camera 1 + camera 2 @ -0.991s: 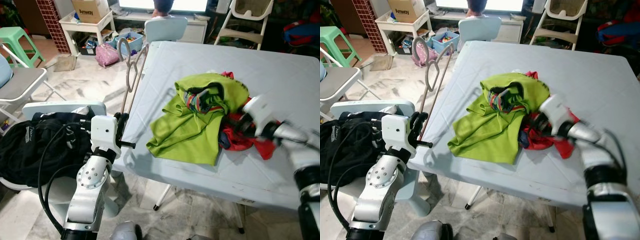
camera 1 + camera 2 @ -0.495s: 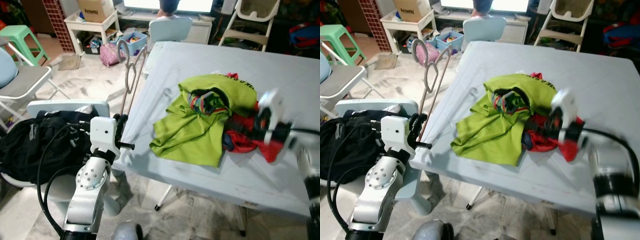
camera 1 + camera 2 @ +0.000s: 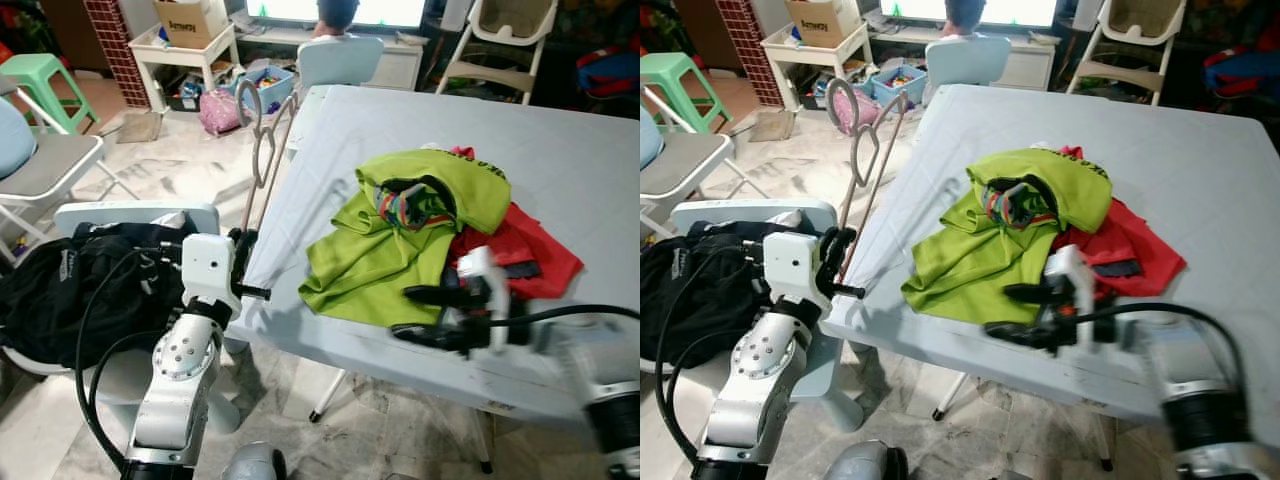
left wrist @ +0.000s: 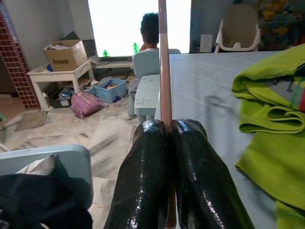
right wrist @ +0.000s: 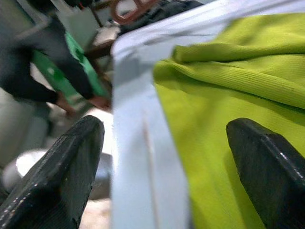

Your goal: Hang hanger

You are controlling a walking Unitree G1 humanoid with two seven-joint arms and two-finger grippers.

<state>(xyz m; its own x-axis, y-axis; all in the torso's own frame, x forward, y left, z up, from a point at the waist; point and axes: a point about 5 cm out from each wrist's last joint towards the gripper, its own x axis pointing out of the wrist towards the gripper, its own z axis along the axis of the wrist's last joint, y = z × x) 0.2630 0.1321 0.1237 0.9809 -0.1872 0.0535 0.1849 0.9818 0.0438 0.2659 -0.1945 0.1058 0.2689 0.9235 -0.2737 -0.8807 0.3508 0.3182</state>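
Cluttered living room: at a pale bench (image 3: 560, 150), the left claw (image 4: 167, 143) is clamped tight on a pink hanger (image 3: 262, 150), held upright off the bench's near-left corner, hook high, likely ready for hanging. The right claw (image 3: 425, 312) hovers wide open, empty, over the front edge beside green cloth (image 3: 375, 265). Chairs crowd the left.

Clothes pile (image 3: 430, 235) on table (image 3: 580, 150), chair (image 3: 335, 58) behind table, dark clothes on chair left of table
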